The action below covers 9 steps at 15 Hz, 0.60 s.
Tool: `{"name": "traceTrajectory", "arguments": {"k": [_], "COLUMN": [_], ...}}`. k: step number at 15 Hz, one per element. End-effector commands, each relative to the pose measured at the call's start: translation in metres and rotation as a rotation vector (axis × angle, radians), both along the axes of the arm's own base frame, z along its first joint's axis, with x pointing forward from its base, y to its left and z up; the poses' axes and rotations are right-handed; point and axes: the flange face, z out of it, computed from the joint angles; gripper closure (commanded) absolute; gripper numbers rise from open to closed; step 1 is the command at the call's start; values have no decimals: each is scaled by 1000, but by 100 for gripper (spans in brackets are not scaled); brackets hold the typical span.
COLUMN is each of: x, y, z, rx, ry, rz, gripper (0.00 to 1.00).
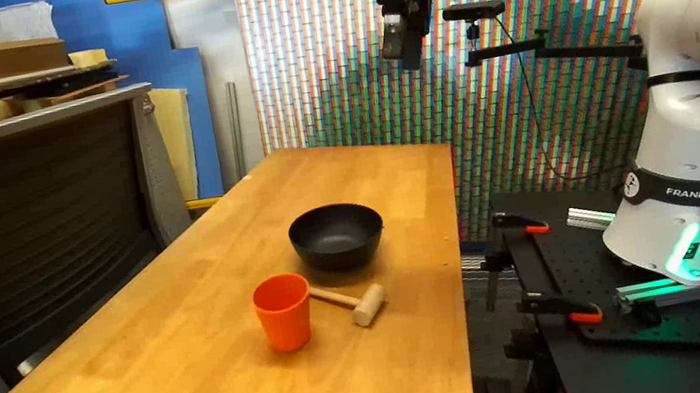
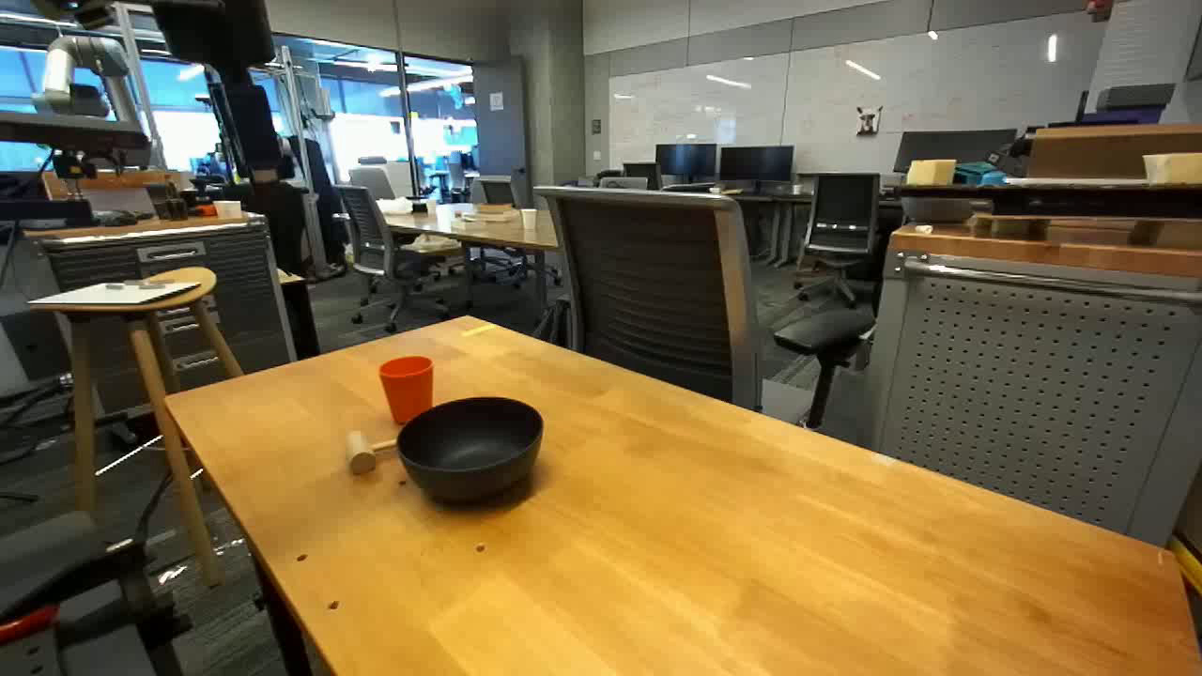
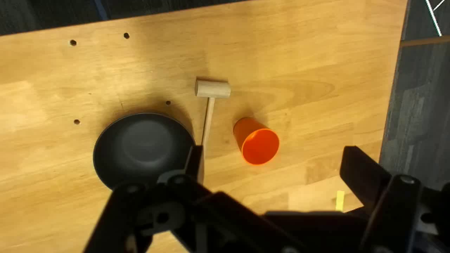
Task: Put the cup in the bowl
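Note:
The orange-red cup (image 1: 284,312) stands upright on the wooden table and shows in both exterior views (image 2: 407,390). The black bowl (image 1: 337,236) stands upright close by, apart from the cup; it also shows in an exterior view (image 2: 470,449). In the wrist view the cup (image 3: 258,142) lies right of the bowl (image 3: 144,149), whose near part is hidden by a finger. My gripper (image 3: 274,154) is open and empty, its fingers wide apart. In an exterior view the gripper (image 1: 403,47) hangs high above the table, well clear of cup and bowl.
A small wooden mallet (image 1: 358,302) lies between cup and bowl, its handle (image 3: 208,121) close to the bowl's side. A chair (image 2: 657,291) stands at the table's long edge. A yellow tape strip (image 3: 339,200) is on the table.

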Motion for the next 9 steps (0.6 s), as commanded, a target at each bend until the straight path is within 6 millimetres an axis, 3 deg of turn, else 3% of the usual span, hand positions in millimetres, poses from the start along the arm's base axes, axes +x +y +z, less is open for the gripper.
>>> {"name": "traceTrajectory", "arguments": {"k": [1, 7, 9], "x": [0, 1, 11], "y": [0, 0, 6], "z": [2, 5, -7], "rx": [0, 1, -122], "ry": [-2, -9, -31], "rz": [0, 0, -36], "gripper": [0, 0, 0]}}
